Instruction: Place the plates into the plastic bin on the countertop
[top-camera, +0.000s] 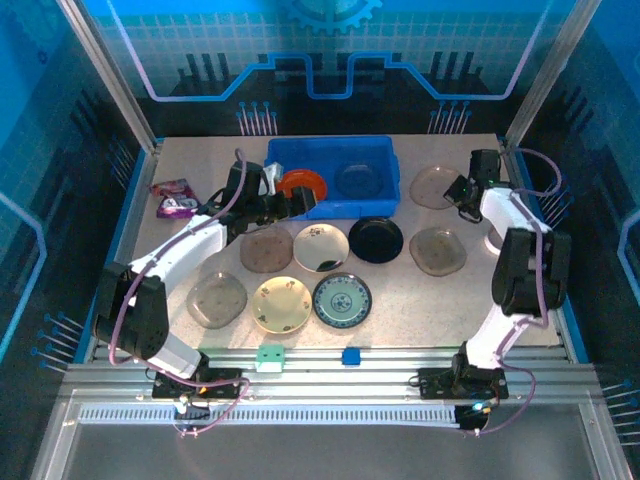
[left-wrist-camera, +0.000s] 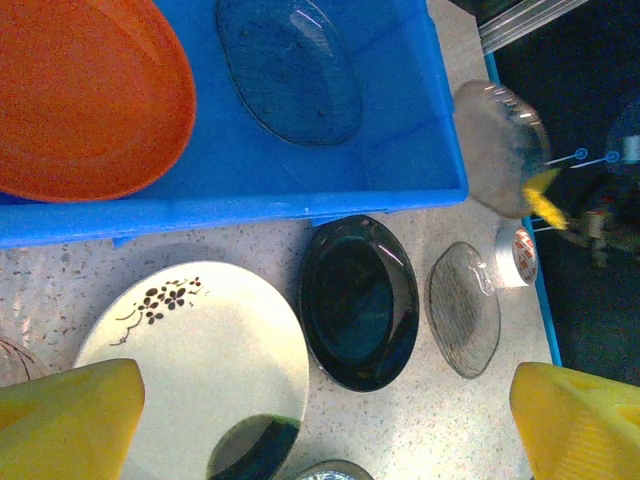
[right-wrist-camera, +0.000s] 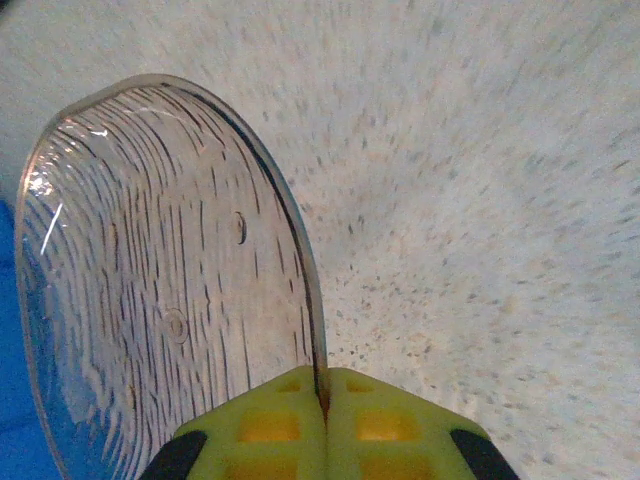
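Observation:
The blue plastic bin (top-camera: 335, 150) at the back of the countertop (top-camera: 420, 300) holds an orange-red plate (top-camera: 302, 185) and a smoky grey plate (top-camera: 357, 180). My right gripper (right-wrist-camera: 325, 400) is shut on the rim of another translucent grey plate (right-wrist-camera: 150, 280) (top-camera: 435, 187), tilted up just right of the bin. My left gripper (left-wrist-camera: 325, 430) stands open above the bin's front left, nothing between its yellow fingers (left-wrist-camera: 70, 420). On the countertop lie brown (top-camera: 266, 251), cream floral (top-camera: 321, 247), black (top-camera: 376, 240), grey (top-camera: 437, 250), a second grey (top-camera: 216, 299), a second floral (top-camera: 281, 304) and blue-green (top-camera: 342, 300) plates.
A purple snack packet (top-camera: 175, 198) lies at the far left. A small tape ring (left-wrist-camera: 517, 255) sits by the right edge, beside the grey plate (left-wrist-camera: 463, 310). A green block (top-camera: 270, 355) and a blue block (top-camera: 351, 355) sit on the front rail.

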